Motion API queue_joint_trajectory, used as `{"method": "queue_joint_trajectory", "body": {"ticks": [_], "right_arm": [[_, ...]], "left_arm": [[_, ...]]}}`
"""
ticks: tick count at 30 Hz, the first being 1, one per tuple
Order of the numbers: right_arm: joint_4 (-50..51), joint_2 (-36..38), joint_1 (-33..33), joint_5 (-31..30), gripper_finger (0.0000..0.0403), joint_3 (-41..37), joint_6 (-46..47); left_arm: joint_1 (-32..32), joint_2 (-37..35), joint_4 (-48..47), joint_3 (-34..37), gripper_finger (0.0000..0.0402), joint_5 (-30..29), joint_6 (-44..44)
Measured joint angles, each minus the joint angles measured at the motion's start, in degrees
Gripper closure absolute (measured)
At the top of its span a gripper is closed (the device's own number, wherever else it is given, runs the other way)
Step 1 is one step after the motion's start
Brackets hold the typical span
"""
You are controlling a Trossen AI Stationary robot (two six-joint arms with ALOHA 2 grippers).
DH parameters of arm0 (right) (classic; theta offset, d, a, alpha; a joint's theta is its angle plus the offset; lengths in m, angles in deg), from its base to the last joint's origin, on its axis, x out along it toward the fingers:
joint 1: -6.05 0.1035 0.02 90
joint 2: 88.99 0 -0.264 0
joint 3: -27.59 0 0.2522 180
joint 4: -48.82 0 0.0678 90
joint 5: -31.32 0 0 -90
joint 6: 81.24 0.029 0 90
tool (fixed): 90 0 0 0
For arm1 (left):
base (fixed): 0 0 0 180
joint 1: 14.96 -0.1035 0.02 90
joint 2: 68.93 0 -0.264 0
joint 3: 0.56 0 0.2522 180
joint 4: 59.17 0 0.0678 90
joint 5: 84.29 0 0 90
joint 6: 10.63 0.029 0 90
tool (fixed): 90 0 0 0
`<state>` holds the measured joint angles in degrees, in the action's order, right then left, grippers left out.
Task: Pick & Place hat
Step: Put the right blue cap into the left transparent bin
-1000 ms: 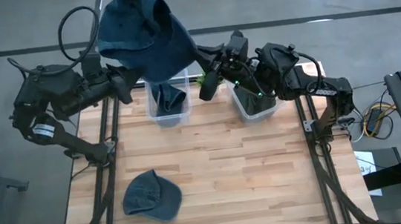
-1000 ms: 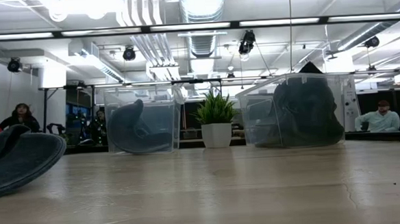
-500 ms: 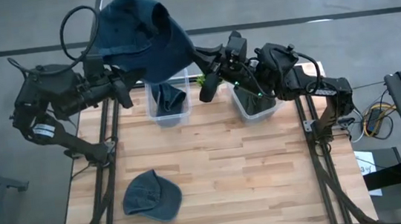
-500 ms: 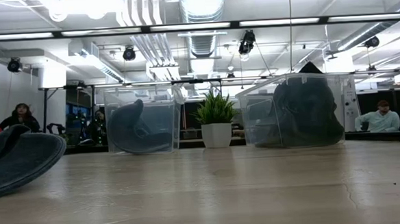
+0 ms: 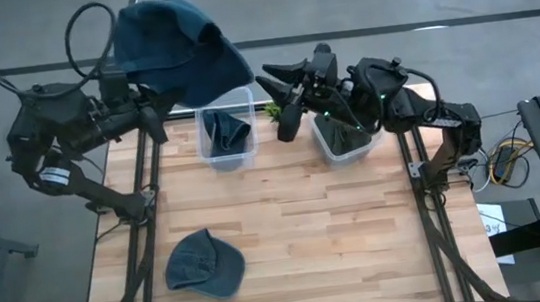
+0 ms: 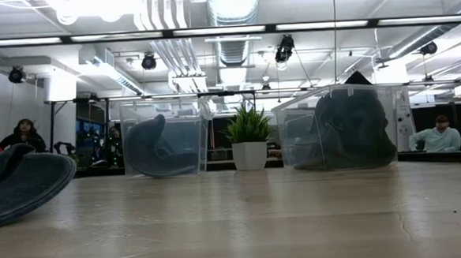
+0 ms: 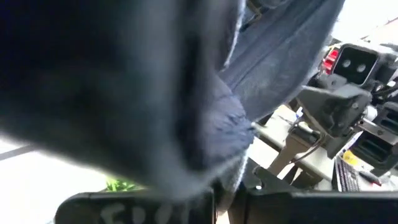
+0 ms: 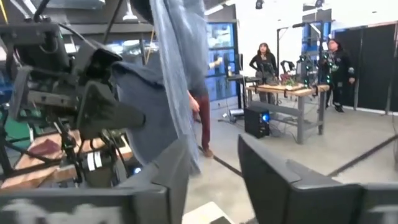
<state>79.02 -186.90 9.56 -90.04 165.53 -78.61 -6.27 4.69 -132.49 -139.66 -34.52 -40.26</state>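
Hat held aloft past the table's far edge.
A second hat (image 5: 205,264) is seen lying near the table's (image 5: 299,238) near left corner. Beyond the far edge, a blue hat (image 5: 178,40) is clamped in the left gripper (image 5: 150,111); the right gripper (image 5: 282,91) is spread apart, holding nothing.

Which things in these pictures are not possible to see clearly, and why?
- Left gripper, high view: the lifted hat covers its fingertips, so the grip is hidden.
- Left wrist view: that hat covers much of the picture, blurred.
- Low view: neither arm appears; the hat on the table is cut by the edge.
- Right bin: its dark contents are unclear.
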Motion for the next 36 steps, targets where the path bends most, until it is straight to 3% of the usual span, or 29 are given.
{"method": "queue_joint_trajectory", "body": {"ticks": [7, 14, 27, 33, 36], "right_arm": [[6.97, 1.14, 0.02, -0.14, 0.0194, -0.08, 2.03], [12.79, 2.22, 0.50, 0.11, 0.0152, -0.04, 3.43], [20.11, 2.20, 3.41, 0.34, 0.0155, -0.07, 4.16], [21.75, 2.18, 4.54, 0.33, 0.0158, -0.09, 4.76], [22.61, 2.18, 5.19, 0.32, 0.0156, -0.09, 5.19]], "left_arm": [[-0.01, -1.64, -2.24, 0.00, 0.0397, -0.44, 0.59], [-0.58, -2.16, -7.91, 0.00, 0.0397, -3.21, -2.50], [-2.86, 0.46, -18.60, 0.00, 0.0397, 1.29, -12.41], [-8.67, 2.91, -20.01, 0.00, 0.0397, 9.07, -12.85], [-13.51, 4.45, -20.38, 0.00, 0.0397, 15.73, -12.78]]}}
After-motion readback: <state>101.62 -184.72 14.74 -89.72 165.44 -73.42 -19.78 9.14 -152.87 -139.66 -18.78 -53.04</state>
